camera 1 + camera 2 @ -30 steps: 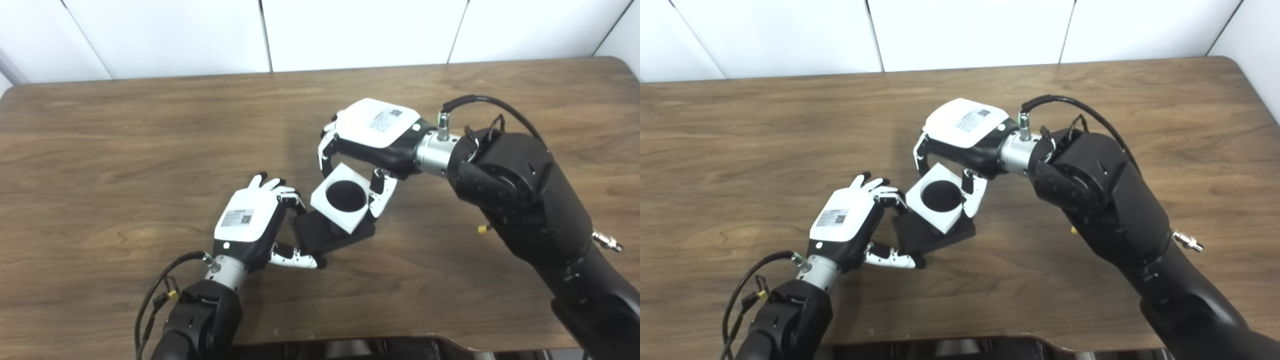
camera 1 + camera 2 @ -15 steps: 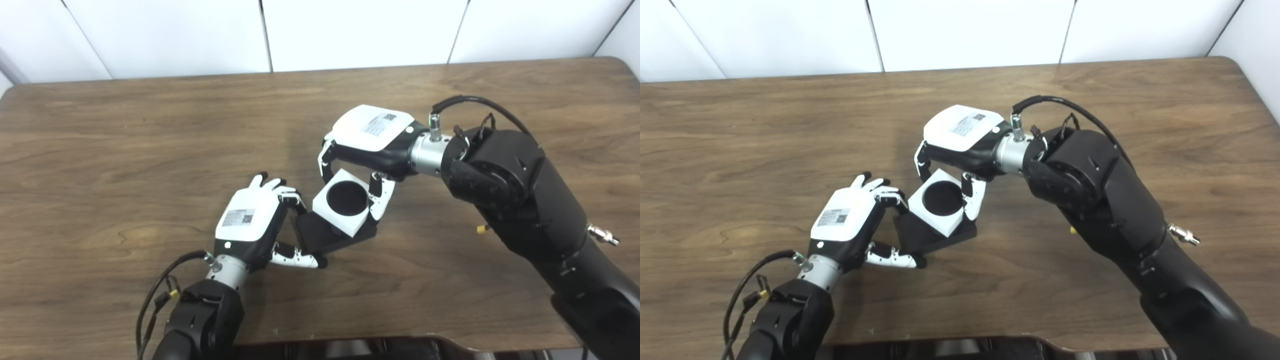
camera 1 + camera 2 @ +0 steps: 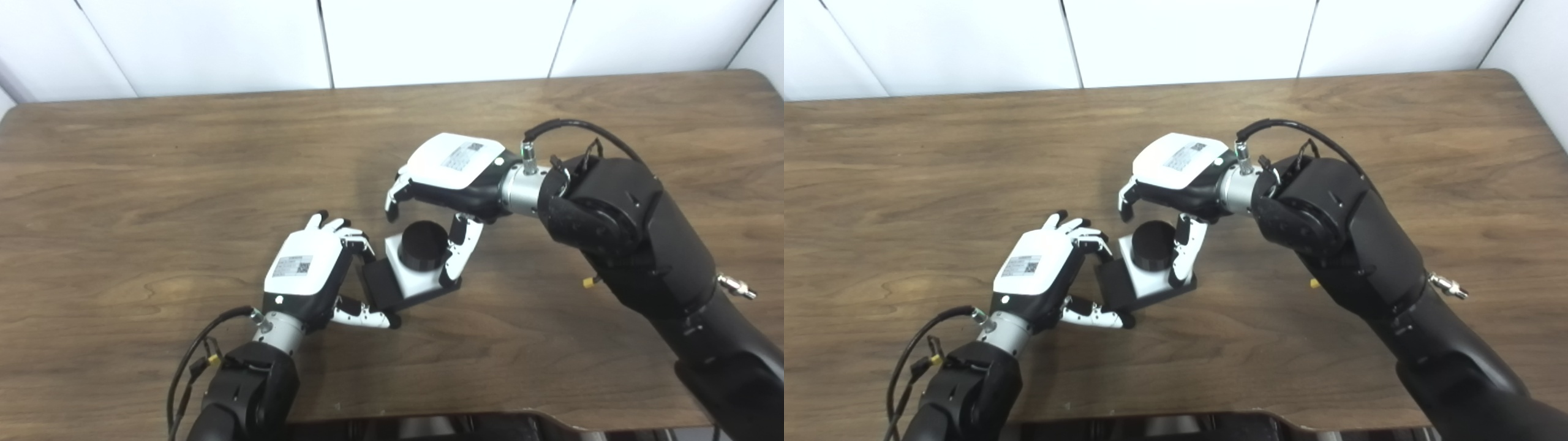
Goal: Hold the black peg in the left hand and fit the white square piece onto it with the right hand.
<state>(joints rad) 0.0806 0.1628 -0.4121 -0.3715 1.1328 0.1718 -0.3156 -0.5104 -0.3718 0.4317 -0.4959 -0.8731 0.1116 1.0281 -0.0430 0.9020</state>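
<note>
White square piece has dropped onto black peg, mid-frame; right hand released, left hand grasping base.

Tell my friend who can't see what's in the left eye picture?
A white square sits fitted over a black peg on a wooden table. The left robot hand grips the peg's black base, and the right robot hand hovers above, fingers spread.
</note>
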